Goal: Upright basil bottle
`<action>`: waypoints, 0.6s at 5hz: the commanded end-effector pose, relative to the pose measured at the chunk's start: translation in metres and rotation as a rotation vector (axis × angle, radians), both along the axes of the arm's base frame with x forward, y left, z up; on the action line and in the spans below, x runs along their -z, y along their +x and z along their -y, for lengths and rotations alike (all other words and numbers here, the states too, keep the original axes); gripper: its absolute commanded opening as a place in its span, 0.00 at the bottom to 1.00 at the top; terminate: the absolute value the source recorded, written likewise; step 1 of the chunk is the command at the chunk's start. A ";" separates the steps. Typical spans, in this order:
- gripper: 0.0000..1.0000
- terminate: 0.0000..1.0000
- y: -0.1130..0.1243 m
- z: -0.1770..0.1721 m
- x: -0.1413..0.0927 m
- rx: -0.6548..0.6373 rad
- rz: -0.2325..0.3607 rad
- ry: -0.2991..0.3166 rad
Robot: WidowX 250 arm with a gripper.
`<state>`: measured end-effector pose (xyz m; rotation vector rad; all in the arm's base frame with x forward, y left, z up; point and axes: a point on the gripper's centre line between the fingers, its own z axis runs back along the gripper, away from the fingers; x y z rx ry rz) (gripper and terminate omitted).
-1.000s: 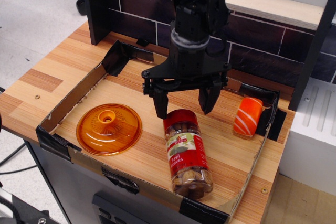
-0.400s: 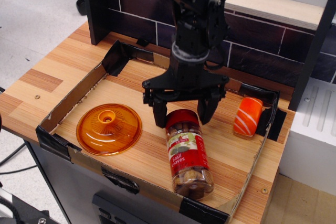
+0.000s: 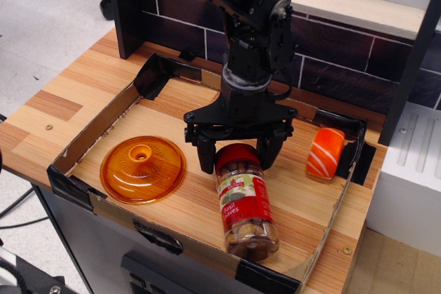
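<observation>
Above the wooden table [image 3: 65, 94], the black arm is angled steeply down, and its gripper [image 3: 236, 157] is held wide, one finger on each side of the red cap of the basil bottle [image 3: 244, 201], with contact not discernible. The bottle lies on its side inside the low cardboard tray [image 3: 96, 125], between an orange lid [image 3: 143, 169] and a sushi piece [image 3: 325, 152]. A dark brick-patterned panel [image 3: 344, 67] is seen behind the tray.

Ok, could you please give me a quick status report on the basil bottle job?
End effector open, fingers straddling the red cap. Basil bottle on its side, not yet gripped. Orange lid and sushi piece apart from it.
</observation>
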<state>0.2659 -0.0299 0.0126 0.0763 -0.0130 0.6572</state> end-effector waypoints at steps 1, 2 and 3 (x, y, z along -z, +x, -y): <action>1.00 0.00 0.001 0.001 0.000 0.011 0.020 0.018; 0.00 0.00 0.002 0.001 0.001 0.005 0.034 0.025; 0.00 0.00 0.006 0.000 -0.009 -0.003 0.056 0.011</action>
